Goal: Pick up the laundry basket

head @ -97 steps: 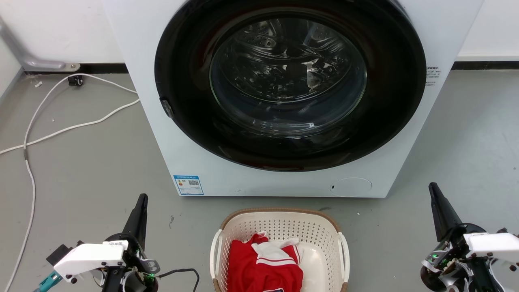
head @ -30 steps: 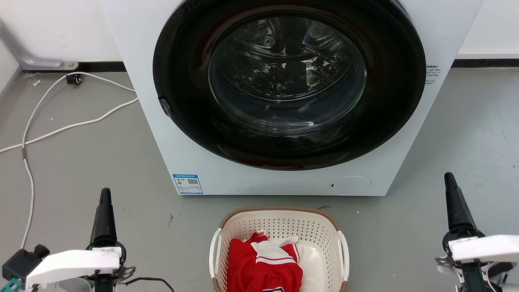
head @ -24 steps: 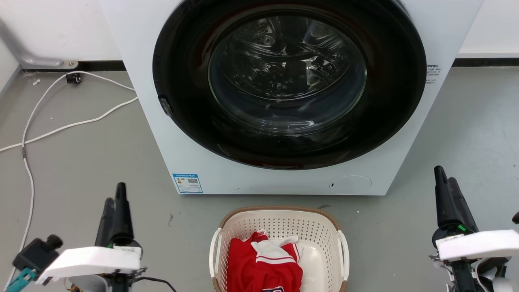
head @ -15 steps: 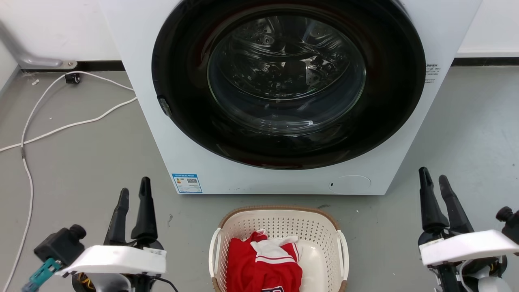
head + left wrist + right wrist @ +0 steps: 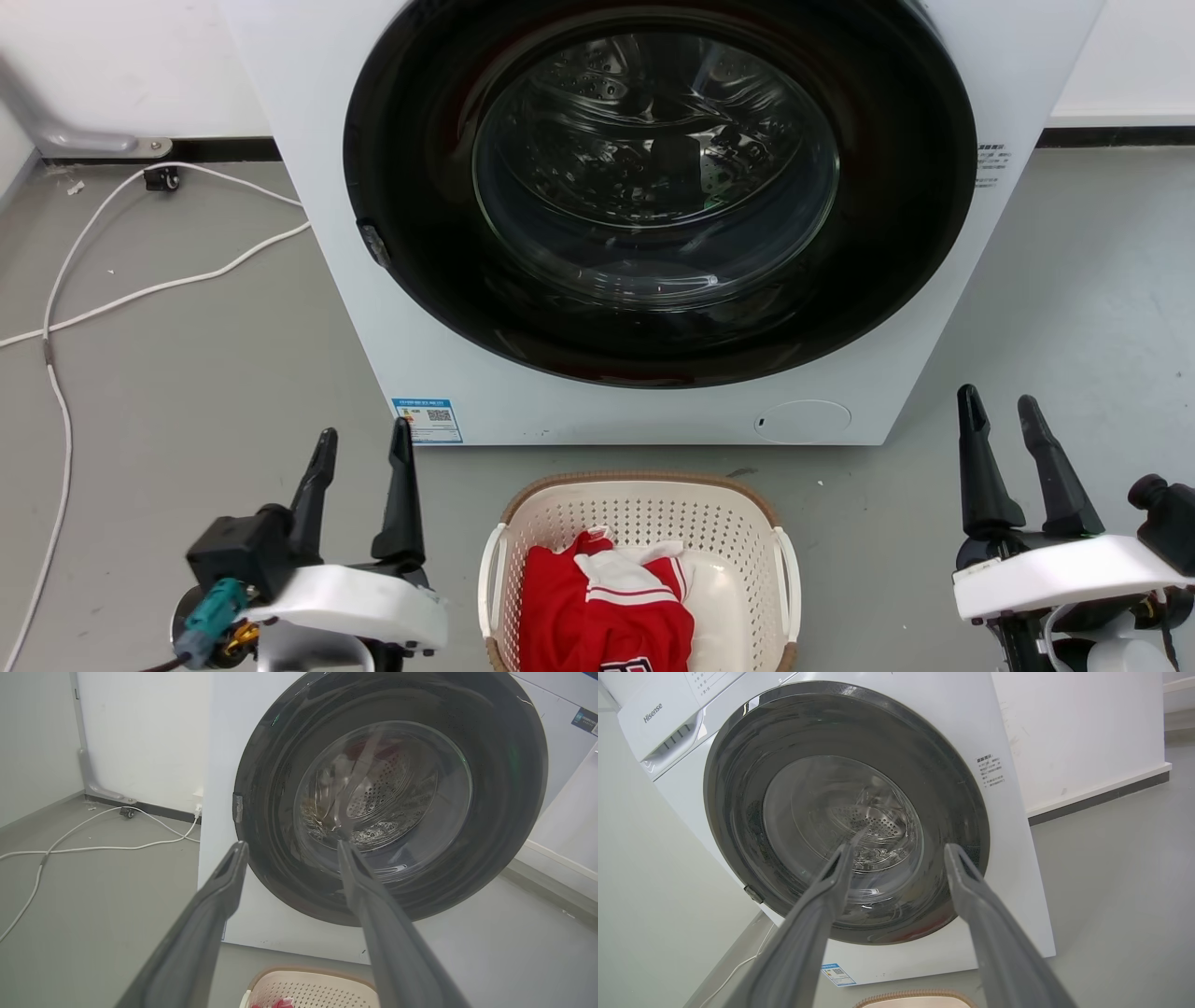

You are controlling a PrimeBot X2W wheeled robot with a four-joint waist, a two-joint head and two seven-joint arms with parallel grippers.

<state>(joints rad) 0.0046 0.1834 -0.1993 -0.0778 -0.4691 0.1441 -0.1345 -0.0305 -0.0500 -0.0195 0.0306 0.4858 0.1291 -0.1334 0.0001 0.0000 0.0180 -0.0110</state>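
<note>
cream-white laundry basket (image 5: 644,515) at the bottom centre of the head view, upright on the grey floor (image 5: 187,392), just in front of the white front-loading washing machine (image 5: 299,140) and not touching it. brown woven-look rim all round, a white handle on each side, a red and white garment (image 5: 607,607) bunched inside. left gripper (image 5: 364,431) at the lower left, spread wide with nothing between the two dark fingers, tips pointing up the frame, near the basket's left side but clear of it. right gripper (image 5: 995,399) at the lower right, likewise parted and empty, farther from the basket's right side. round dark glass door (image 5: 653,355) of the machine closed, steel drum visible behind it. blue label (image 5: 427,420) low on the machine's front at the left. white cable (image 5: 187,280) trailing across the floor at the left of the frame. in the left wrist view, far end of the basket at the bottom edge between the fingers. in the right wrist view, a sliver of brown rim at the bottom centre.
</note>
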